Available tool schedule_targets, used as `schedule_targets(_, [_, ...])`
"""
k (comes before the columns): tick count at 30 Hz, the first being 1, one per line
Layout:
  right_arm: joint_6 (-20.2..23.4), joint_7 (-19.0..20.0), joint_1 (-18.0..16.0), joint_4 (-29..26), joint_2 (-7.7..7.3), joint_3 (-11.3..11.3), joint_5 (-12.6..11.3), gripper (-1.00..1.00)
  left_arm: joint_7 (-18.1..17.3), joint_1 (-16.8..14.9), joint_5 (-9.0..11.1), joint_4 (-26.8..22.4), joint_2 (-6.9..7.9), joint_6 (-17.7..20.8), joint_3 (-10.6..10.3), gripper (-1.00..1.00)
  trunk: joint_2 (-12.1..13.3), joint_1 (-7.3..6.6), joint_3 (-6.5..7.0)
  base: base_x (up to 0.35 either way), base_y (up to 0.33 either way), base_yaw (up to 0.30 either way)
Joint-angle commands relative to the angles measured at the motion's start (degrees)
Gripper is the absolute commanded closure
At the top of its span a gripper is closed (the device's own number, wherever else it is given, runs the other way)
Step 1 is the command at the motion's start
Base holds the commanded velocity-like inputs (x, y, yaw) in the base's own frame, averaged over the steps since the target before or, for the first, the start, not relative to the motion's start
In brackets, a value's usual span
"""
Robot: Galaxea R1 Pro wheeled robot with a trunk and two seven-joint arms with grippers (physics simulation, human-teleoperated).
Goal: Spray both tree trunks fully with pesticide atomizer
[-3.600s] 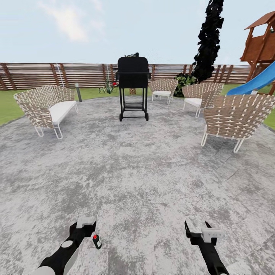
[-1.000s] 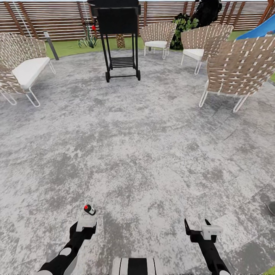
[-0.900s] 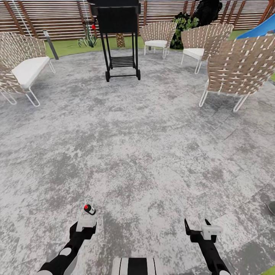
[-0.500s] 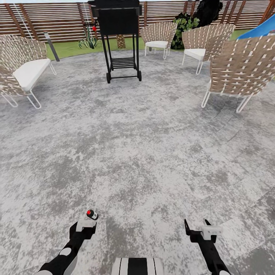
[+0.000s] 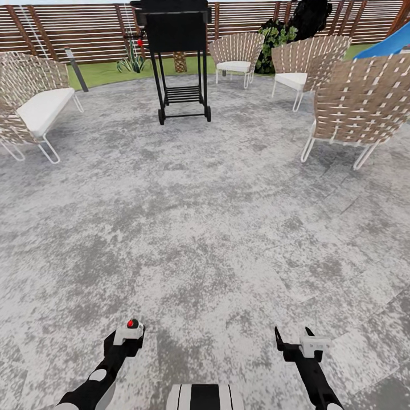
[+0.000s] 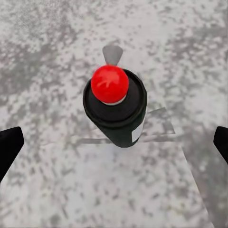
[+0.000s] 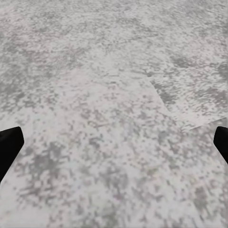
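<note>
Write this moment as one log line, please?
place: stone patio | left gripper: open, above red-tipped sprayer | sprayer: standing on ground, not gripped | right gripper: open, empty

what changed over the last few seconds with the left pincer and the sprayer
The head camera tilted down, so the whole scene shifted. The left pincer has lined up over the sprayer, which now sits between its open fingers, not yet gripped, standing on the paved floor. The right pincer kept its open pose.

Your left claw (image 5: 128, 332) has closed in over the pesticide atomizer (image 5: 132, 323), its red tip now at the fingers; your head camera has tipped down from sky to paving.
</note>
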Motion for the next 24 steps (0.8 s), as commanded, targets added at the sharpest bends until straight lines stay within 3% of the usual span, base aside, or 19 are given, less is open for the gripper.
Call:
schedule_targets(1, [0.0,0.0,0.0,0.0,0.00,0.0,0.0,-1.00,0.0,0.0,0.0,0.0,0.00,0.0,0.0,-1.00,0.0,0.00,0.00,0.055,0.000,0.000])
schedule_targets(12, [0.0,0.0,0.0,-0.1,0.00,0.0,0.0,-1.00,0.0,0.0,0.0,0.0,0.03,0.0,0.1,-1.00,0.0,0.00,0.00,0.085,0.000,0.000])
schedule_targets(21, [0.0,0.0,0.0,-0.1,0.00,-0.1,0.0,-1.00,0.0,0.0,0.0,0.0,0.00,0.0,0.1,-1.00,-0.1,0.23,-2.57,0.001,0.000,0.000])
schedule_targets(24, [0.0,0.0,0.0,-0.1,0.00,-0.1,0.0,-1.00,0.0,0.0,0.0,0.0,0.03,0.0,0.1,-1.00,-0.1,0.23,-2.79,0.000,0.000,0.000])
